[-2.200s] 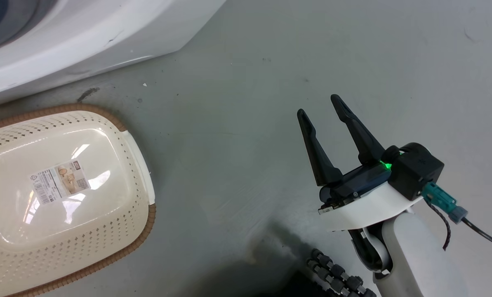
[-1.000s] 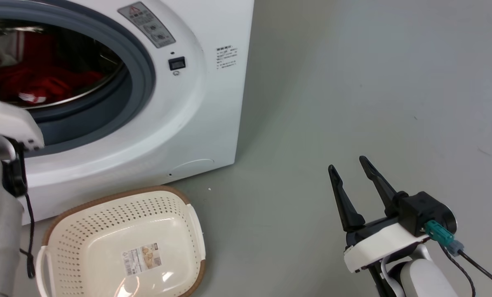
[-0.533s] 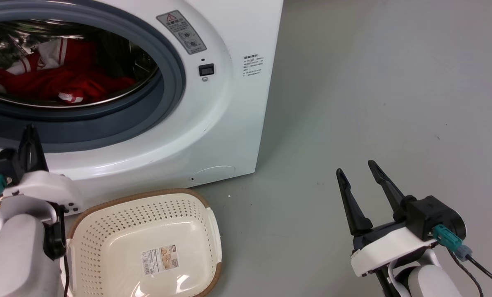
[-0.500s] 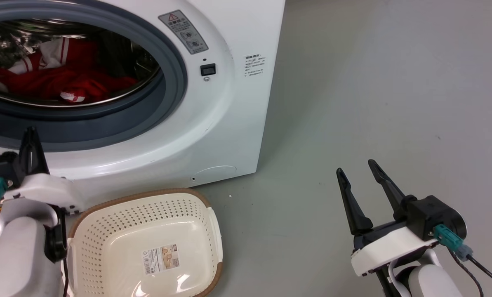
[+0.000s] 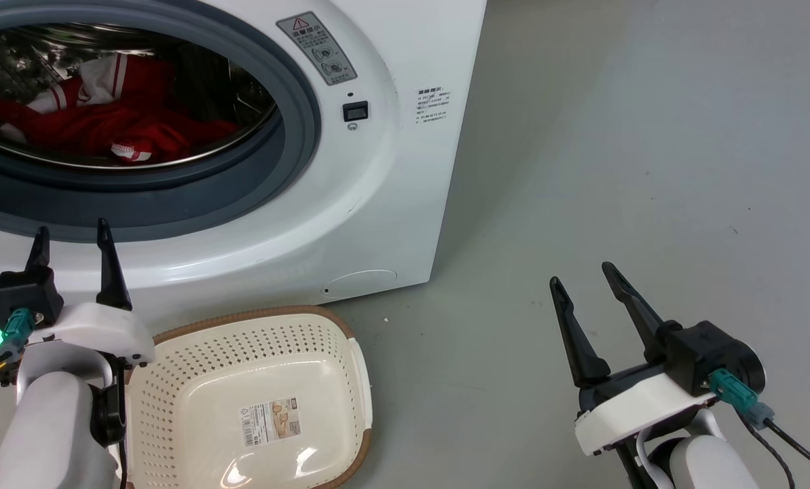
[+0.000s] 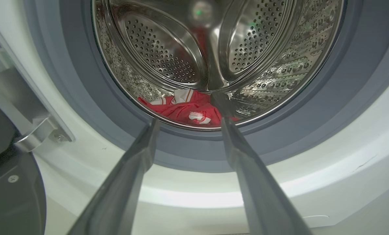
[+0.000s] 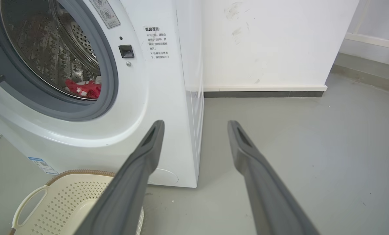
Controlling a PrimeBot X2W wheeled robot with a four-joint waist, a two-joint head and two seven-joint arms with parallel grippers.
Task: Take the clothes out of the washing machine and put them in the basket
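In your head view, the washing machine (image 5: 391,204) takes up 10 to 12 o'clock. The clothes (image 5: 106,125) lie red and bunched in the bottom of its drum (image 5: 11,58). The basket (image 5: 242,317) stands on the floor (image 5: 615,136) at 7 o'clock, just in front of the machine. Your left gripper (image 5: 72,227) sits at 8 o'clock beside the basket, fingers spread and gripping nothing, tips pointing to 12 at the machine's front. Your right gripper (image 5: 581,273) is at 4 o'clock, well apart from the machine, fingers wide over bare floor.

In your left wrist view, the two fingers stand wide apart and frame the clothes, which rest at the drum's lower lip at centre. The dark door (image 6: 15,195) hangs open at 8 o'clock.

In your right wrist view, the fingers are spread with floor between them. The machine is at 10 o'clock, the basket at 7, and a white wall (image 7: 272,42) at 1.
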